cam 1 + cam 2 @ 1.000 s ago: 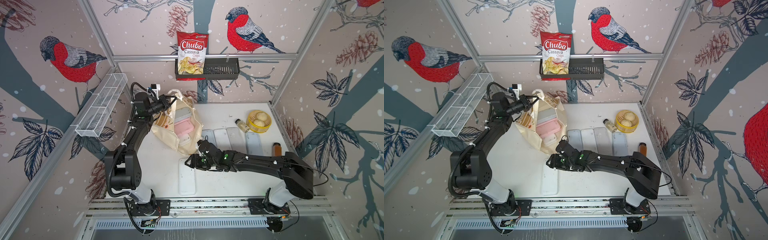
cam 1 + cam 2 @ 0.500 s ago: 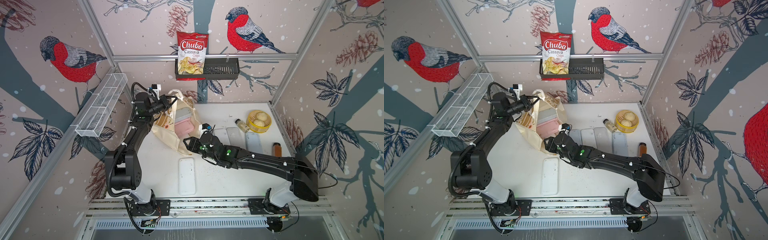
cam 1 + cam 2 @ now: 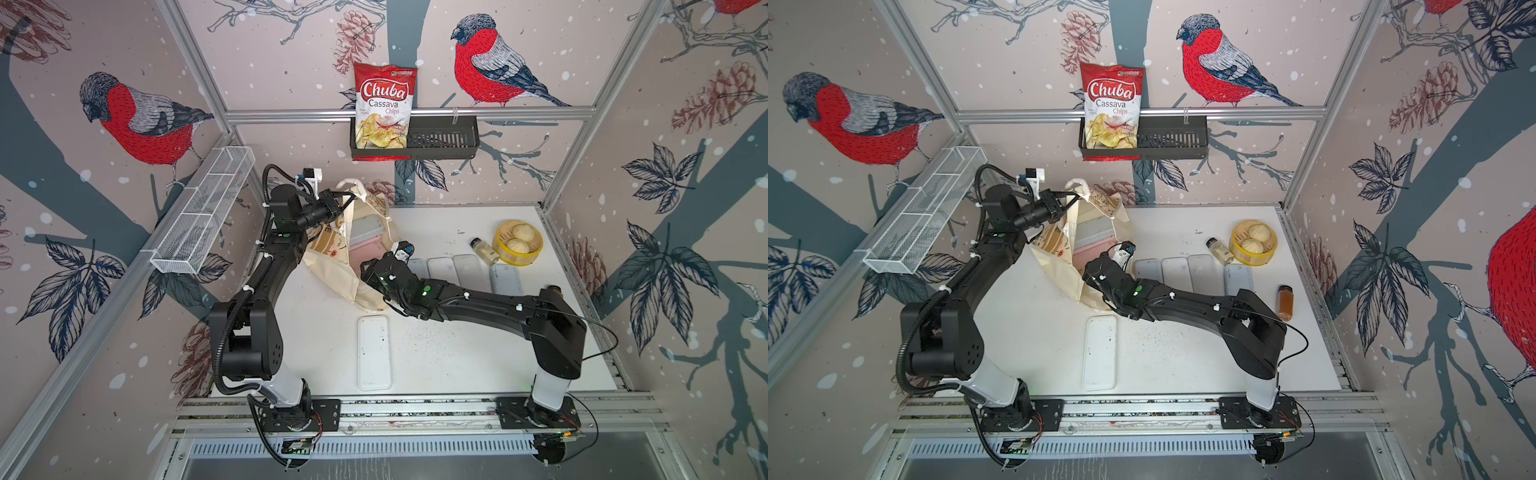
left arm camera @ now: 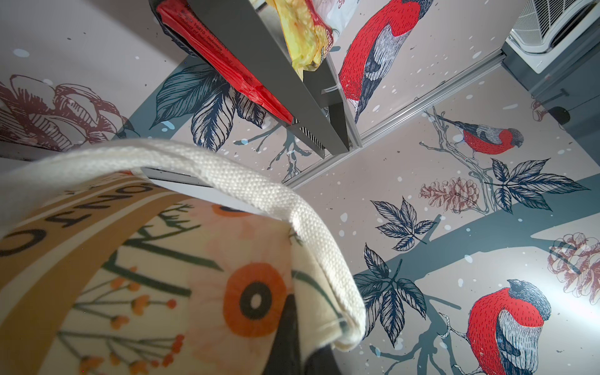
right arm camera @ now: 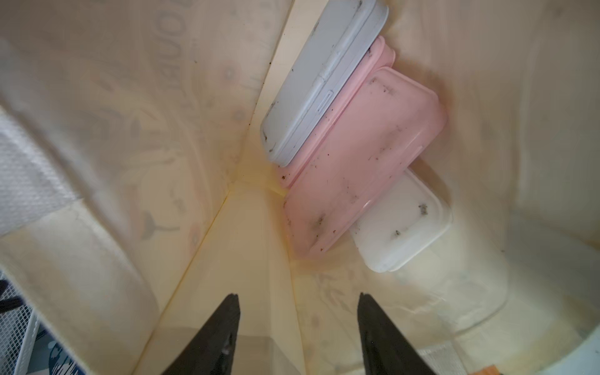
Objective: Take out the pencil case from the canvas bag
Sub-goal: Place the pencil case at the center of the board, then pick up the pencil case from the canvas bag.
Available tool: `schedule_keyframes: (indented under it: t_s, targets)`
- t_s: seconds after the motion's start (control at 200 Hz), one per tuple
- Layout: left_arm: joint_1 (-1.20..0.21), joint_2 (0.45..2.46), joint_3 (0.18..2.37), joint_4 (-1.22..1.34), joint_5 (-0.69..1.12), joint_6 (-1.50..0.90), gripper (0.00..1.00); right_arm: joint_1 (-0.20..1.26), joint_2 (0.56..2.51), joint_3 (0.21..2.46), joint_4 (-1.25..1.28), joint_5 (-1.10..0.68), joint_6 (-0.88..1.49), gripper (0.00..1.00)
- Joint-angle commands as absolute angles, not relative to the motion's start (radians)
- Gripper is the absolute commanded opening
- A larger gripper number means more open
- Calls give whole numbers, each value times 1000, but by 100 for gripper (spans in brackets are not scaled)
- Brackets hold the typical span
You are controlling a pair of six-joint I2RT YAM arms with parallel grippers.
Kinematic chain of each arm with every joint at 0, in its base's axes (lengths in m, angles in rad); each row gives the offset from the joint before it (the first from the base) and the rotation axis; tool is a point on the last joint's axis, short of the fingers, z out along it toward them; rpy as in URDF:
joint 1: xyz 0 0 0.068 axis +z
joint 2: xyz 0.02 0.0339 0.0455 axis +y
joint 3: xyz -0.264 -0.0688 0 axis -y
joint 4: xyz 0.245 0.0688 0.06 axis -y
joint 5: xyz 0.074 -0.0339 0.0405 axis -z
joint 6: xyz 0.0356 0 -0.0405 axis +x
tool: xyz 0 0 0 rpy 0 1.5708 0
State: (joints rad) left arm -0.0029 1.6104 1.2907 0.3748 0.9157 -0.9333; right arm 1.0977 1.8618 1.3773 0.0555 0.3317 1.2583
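Three pencil cases lie deep inside the canvas bag (image 5: 97, 130) (image 3: 332, 266) (image 3: 1059, 266) in the right wrist view, stacked aslant against one inner wall; the grey pencil case (image 5: 321, 81) overlaps the pink pencil case (image 5: 360, 156), which in turn overlaps the white pencil case (image 5: 402, 227); all three are specked with dark crumbs. The right gripper (image 5: 297, 297) (image 3: 365, 270) (image 3: 1090, 272) points into the bag's mouth with its jaws apart and nothing between them, clear of the cases. In both top views the bag sits at the back left of the white worktop (image 3: 457, 353), sagging, its mouth gaping upward with grey and pink showing inside. The left gripper (image 3: 343, 199) (image 3: 1069, 198) is clamped tight on the bag at its cream loop handle, holding that side of the rim up; the left wrist view shows the handle and the floral print with the tan lettered band close up. Just beside the bag a row of four pale cases (image 3: 442, 270) lies side by side on the worktop; a lone white case (image 3: 374, 351) lies nearer the front edge. Farther right are a small bottle (image 3: 484, 250), touching or just beside a yellow steamer (image 3: 536, 249) with two buns, and a brown spice jar (image 3: 1285, 302).
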Motion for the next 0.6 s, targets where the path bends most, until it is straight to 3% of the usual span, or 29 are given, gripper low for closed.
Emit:
schedule_keyframes:
  t_s: [0.0,0.595]
  targets:
    - [-4,1597,1293,474,930,-927,0,1087,1894,1401,63,299,1318,60]
    - [-6,1595,1293,474,933,-928,0,1078,2056,1479,145,371,1433,63]
